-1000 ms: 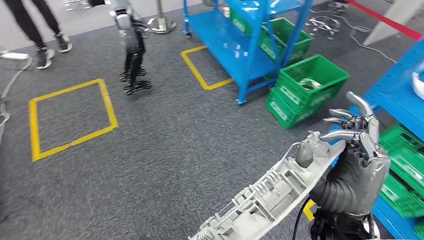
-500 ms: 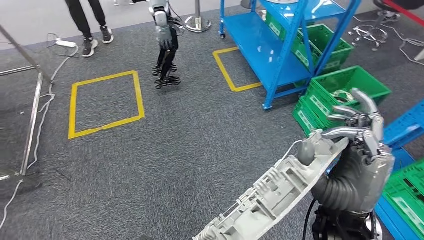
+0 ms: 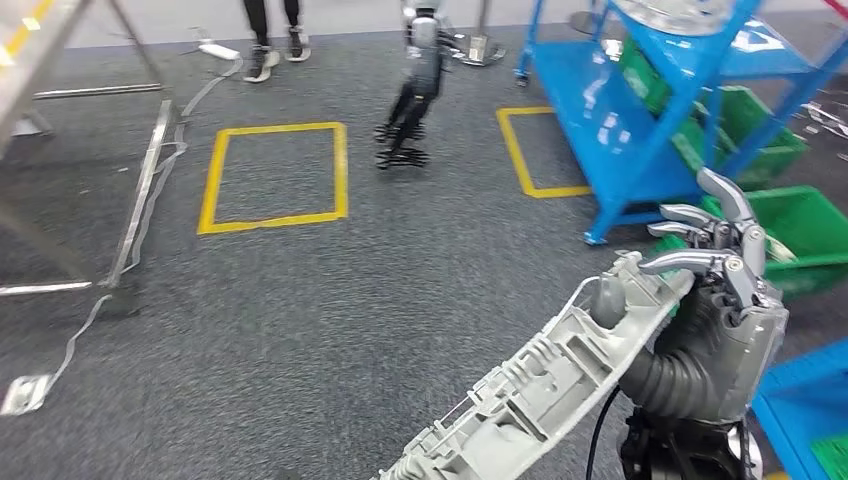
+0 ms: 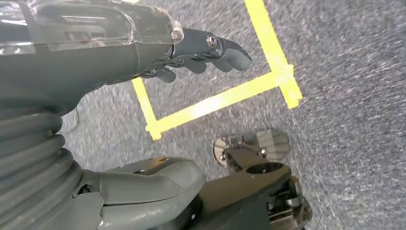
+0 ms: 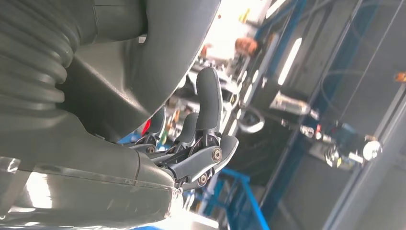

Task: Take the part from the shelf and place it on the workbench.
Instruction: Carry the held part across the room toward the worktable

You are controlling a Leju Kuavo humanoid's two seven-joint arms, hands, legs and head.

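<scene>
The part (image 3: 540,385) is a long, pale grey ribbed plastic moulding. It slants from the lower middle of the head view up to the right. My right hand (image 3: 715,300) grips its upper end, fingers curled over the edge, and holds it in the air above the grey carpet. The right wrist view shows the dark fingers (image 5: 201,143) bent around a grey surface. In the left wrist view my left hand (image 4: 143,52) hangs over the floor with its fingers apart, holding nothing.
A blue shelf rack (image 3: 640,110) stands at the upper right with green crates (image 3: 800,235) beside it. Yellow tape squares (image 3: 275,175) mark the carpet. Another robot (image 3: 415,90) and a person's legs (image 3: 270,40) are at the far side. A metal frame (image 3: 140,190) lies at the left.
The camera has turned left: shelf, crates and tape squares have slid right in the picture and a metal frame has come in. My right hand keeps its grip on the part.
</scene>
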